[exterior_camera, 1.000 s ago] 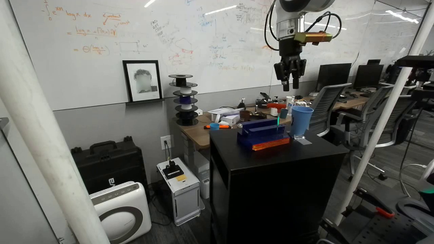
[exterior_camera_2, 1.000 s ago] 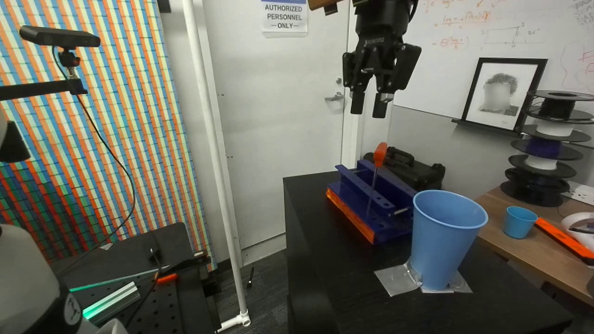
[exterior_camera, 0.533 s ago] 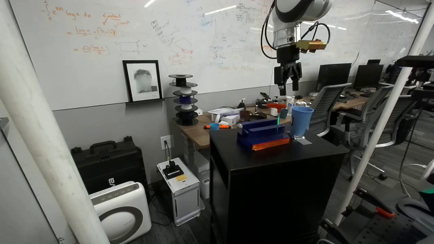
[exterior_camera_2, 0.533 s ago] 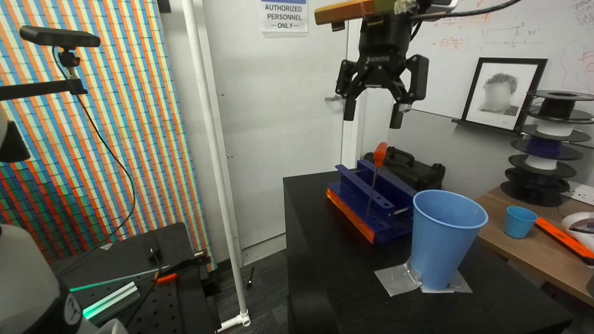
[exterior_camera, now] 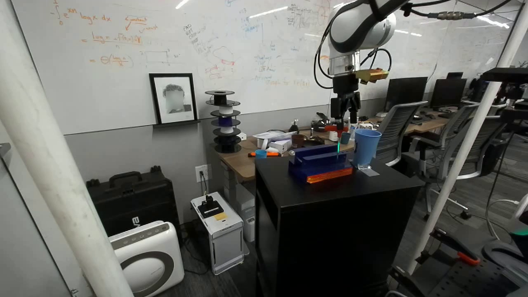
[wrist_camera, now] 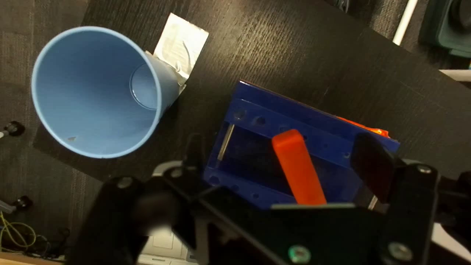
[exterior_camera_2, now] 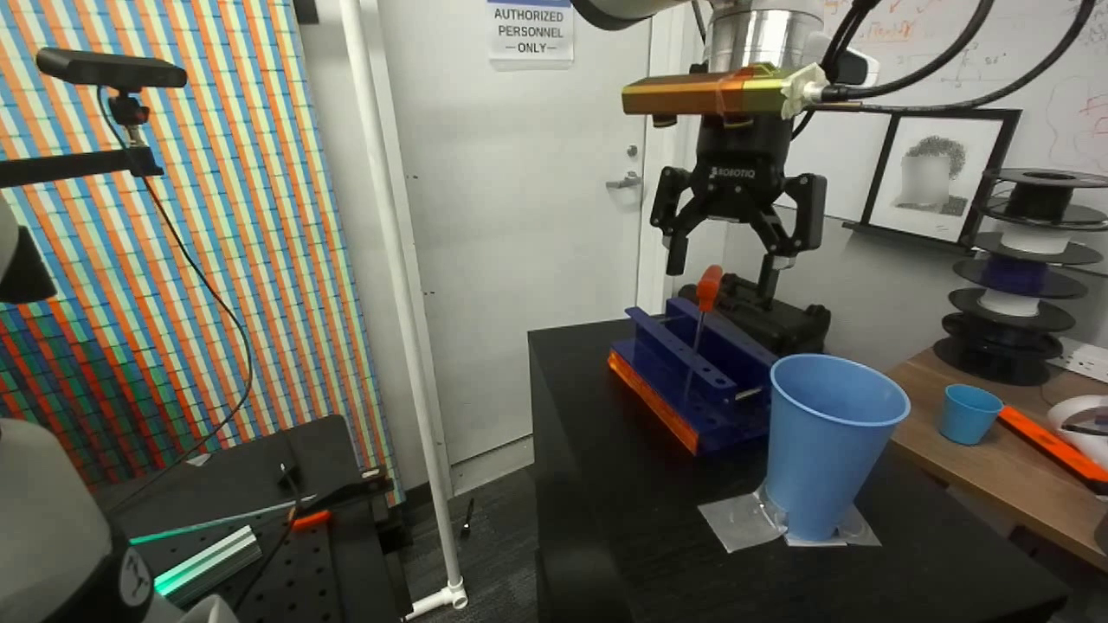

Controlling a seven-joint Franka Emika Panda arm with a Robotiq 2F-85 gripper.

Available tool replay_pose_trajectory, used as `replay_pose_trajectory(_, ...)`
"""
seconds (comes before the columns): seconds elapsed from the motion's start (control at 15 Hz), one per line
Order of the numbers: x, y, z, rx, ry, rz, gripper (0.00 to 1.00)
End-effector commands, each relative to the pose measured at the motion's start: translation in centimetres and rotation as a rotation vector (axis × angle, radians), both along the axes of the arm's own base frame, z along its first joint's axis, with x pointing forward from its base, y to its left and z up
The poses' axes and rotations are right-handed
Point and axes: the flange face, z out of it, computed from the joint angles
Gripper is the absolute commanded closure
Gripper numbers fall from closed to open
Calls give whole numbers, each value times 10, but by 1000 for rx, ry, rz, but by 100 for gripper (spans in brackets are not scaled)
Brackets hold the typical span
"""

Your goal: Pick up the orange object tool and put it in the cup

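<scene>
Tool in box, near cup | pointing down, long axis nearly upright (leaning slightly in an exterior view), orange handle crosswise on top | unclenched gripper over tool, with fingers spread to either side of handle in wrist view

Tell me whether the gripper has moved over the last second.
Yes: down and slightly toward picture right. In an exterior view, the gripper now sits lower and farther right relative to the door handle than a second ago.
</scene>
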Motion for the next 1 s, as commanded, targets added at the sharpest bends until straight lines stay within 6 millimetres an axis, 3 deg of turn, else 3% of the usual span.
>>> replay_pose_trajectory(0.0,6,-5,-8,7,-21,46,26)
replay_pose_trajectory(0.6,10,3,-20,24,-53,127,93)
replay_pose_trajectory(0.93,6,8,-5,22,-58,144,89)
